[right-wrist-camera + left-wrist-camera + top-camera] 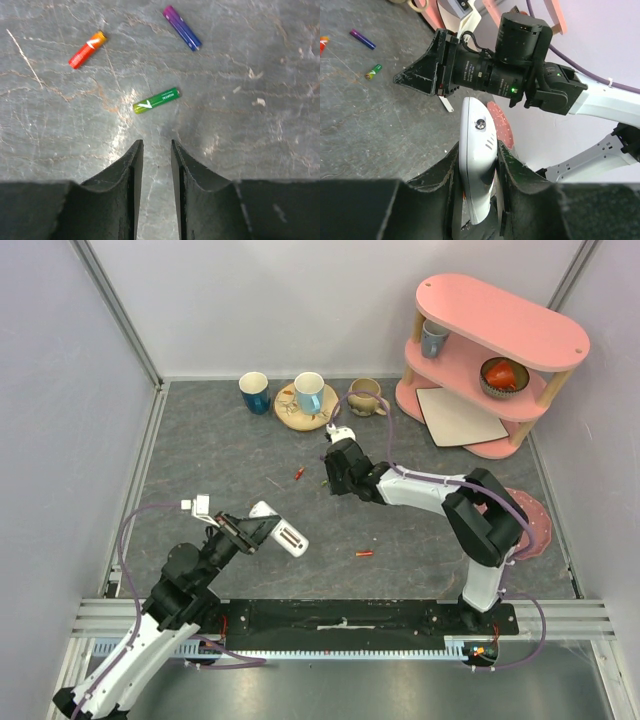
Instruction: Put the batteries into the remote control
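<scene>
My left gripper [478,148] is shut on the remote control [476,125], a slim white handset held off the table with its end sticking out past the fingers. The top view shows that remote [281,532] in front of the left gripper [247,531]. My right gripper [155,143] hangs just above the table, open by a narrow gap with nothing between its fingers. Just beyond its tips lies a green battery [156,100], with a red-orange battery [87,49] and a purple-blue battery [182,28] further out. Another red-orange battery [365,553] lies apart, nearer the arm bases.
A pink three-level shelf [490,360] stands at the back right, a white square card [460,418] leaning on its base. A blue cup [254,392], a cup on a wooden coaster [309,392] and a tan cup [365,397] line the back. A pink disc [532,520] lies right.
</scene>
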